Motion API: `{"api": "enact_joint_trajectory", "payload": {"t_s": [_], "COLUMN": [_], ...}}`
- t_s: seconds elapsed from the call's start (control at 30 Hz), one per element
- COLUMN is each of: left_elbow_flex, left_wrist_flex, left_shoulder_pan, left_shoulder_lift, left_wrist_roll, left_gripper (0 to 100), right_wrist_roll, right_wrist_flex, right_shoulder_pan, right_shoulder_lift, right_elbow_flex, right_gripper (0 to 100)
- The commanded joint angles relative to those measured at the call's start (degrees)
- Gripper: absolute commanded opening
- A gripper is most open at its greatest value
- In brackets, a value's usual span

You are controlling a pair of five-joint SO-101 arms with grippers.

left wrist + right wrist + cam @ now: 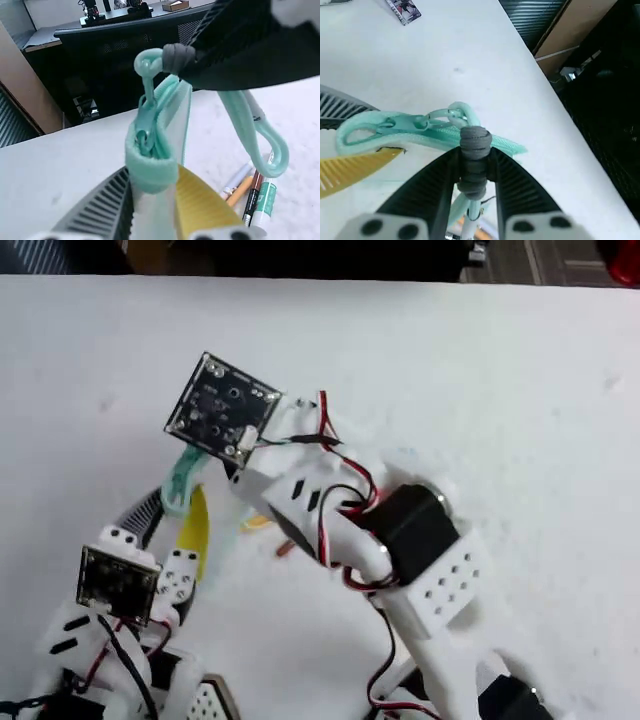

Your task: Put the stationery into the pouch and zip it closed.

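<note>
in the high view the left gripper (180, 496) is low on the white desk (480, 370), its fingers clenched on one end of the mint pouch (183, 472). the right arm (400, 530) reaches across above it, and some pens (256, 523) peek out under this arm

in the left wrist view the grey and the yellow finger pinch the end tab of the pouch, with the zip slider (144, 129) just beside them. the black right gripper (192, 57) is grasping the grey cord (176, 54) that hangs on the slider. the pens lie by the clear wall of the pouch; i cannot tell if they are inside it or on the desk

in the right wrist view the black fingers are tight around the cord, and the slider is near them

my judgement: zipping is the step in hand. if the zip is already closed or not yet pulled, the pictures do not show
</note>
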Motion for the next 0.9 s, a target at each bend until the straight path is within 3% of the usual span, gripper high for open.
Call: {"api": "enact_joint_trajectory", "payload": {"t_s": [0.0, 0.2, 0.6, 0.87], "left_elbow_flex": [0.5, 0.5, 0.6, 0.6], "left_wrist_flex": [1.0, 1.1, 1.1, 1.6], "left_shoulder_pan": [-0.1, -0.1, -0.1, -0.1], "left_shoulder_lift": [-0.5, -0.5, -0.5, -0.5], "left_wrist_roll": [-0.8, -1.1, -1.1, -1.1], "left_gripper": [4, 2, 2, 2], "right_wrist_roll": [-2.7, -2.9, -3.2, -11.4], "right_wrist_flex": [-4.0, -7.8, -18.2, -22.6], "right_shoulder_pan": [1.0, 2.5, 13.5, 17.2], "right_shoulder_lift": [-0.6, -0.1, 0.0, 0.0], "right_elbow_flex": [1.1, 2.7, 11.3, 11.3], "right_gripper": [1.7, 1.7, 1.6, 1.6]}}
